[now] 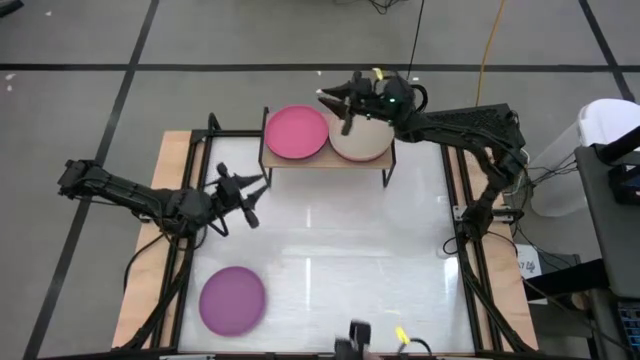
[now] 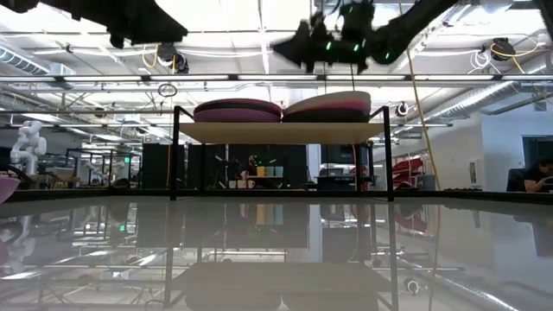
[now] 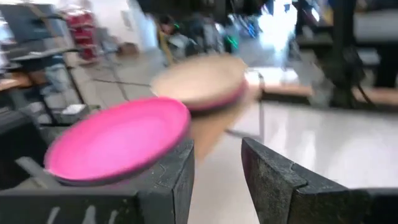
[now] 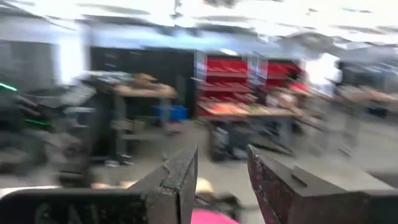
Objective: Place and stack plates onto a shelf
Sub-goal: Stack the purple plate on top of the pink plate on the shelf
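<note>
The shelf (image 1: 325, 161) stands at the table's far side on black legs, its wooden board (image 2: 281, 132) carrying two stacks. The left stack is topped by a magenta plate (image 1: 296, 132) (image 3: 118, 140). The right stack is topped by a beige plate (image 1: 362, 140) (image 2: 328, 102), which sits slightly tilted. A purple plate (image 1: 232, 300) lies flat on the table near the left near corner. My right gripper (image 1: 338, 100) (image 4: 221, 177) hovers open above the shelf's far edge, between the stacks. My left gripper (image 1: 247, 196) (image 3: 217, 168) is open over the table, left of and nearer than the shelf, holding nothing.
White tabletop (image 1: 330, 240) stretches between the shelf and the near edge, with wooden strips along its left and right sides. A camera mount (image 1: 355, 335) sits at the near edge. Beyond the table is a workshop room with benches and racks.
</note>
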`<state>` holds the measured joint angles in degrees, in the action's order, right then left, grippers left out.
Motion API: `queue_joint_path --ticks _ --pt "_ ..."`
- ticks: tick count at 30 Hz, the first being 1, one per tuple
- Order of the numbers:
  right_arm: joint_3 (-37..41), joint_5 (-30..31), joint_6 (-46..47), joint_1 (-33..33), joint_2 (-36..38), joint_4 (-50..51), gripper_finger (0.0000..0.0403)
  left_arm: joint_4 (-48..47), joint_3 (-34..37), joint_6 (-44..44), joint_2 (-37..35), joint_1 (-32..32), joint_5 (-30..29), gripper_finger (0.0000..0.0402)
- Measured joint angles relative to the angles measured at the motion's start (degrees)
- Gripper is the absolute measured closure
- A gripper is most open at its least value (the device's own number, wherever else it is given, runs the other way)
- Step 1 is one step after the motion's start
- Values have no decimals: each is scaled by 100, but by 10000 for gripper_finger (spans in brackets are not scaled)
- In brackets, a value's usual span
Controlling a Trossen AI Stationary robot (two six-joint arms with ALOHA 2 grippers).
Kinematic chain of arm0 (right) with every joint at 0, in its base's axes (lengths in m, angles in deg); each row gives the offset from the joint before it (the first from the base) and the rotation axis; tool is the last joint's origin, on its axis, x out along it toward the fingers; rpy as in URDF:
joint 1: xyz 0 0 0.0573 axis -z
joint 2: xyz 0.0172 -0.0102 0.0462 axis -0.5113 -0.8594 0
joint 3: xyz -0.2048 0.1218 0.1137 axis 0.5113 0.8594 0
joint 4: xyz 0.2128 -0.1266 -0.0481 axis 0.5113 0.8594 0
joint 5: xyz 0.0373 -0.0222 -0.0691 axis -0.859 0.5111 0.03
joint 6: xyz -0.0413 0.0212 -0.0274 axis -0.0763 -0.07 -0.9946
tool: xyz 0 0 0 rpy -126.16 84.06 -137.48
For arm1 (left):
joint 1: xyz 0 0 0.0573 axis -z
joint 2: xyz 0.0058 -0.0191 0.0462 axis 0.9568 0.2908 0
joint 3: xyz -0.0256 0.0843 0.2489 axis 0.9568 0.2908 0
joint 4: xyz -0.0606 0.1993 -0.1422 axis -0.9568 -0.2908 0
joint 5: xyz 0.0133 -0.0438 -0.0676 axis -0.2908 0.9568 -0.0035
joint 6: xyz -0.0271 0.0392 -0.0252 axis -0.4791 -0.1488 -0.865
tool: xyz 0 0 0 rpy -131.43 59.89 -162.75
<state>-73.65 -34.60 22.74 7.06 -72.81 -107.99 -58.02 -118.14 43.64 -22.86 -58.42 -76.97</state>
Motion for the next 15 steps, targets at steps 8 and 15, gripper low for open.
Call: queue_joint_path --ticks 8,15 --pt "443 -581 -1137 -722 1496 1104 284 -642 -325 163 686 141 323 263" --pt "1814 320 -2023 -1354 2952 1172 284 -1559 -1151 -295 1580 202 667 264"
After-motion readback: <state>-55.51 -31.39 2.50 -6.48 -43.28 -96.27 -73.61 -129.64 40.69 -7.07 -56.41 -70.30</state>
